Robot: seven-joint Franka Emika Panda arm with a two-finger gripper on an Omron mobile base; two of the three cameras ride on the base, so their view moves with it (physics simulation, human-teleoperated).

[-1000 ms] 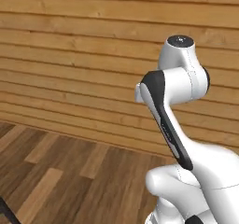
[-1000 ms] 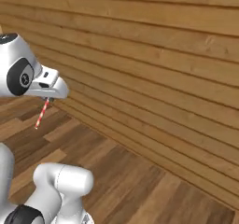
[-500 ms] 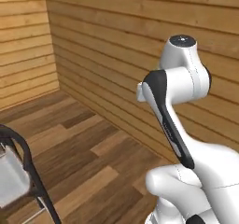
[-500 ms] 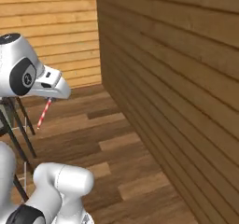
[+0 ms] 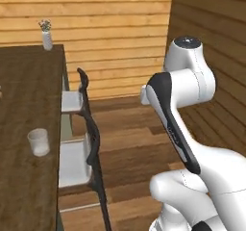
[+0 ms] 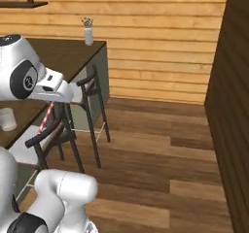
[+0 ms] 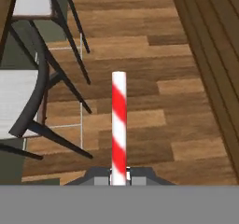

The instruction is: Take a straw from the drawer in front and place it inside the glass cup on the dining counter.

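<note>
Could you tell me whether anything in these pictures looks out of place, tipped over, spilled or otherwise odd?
Nothing stands out. The glass cup stands upright on the dining counter, the small vase is upright at its far end, and the straw runs straight out from the tool.

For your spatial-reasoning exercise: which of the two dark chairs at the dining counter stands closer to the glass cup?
The nearer chair, lower in the left base view, beside the glass cup.

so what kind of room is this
Probably a home dining area: a dark wood dining counter with chairs along it, a glass cup, a small flower vase, plank walls.
</note>
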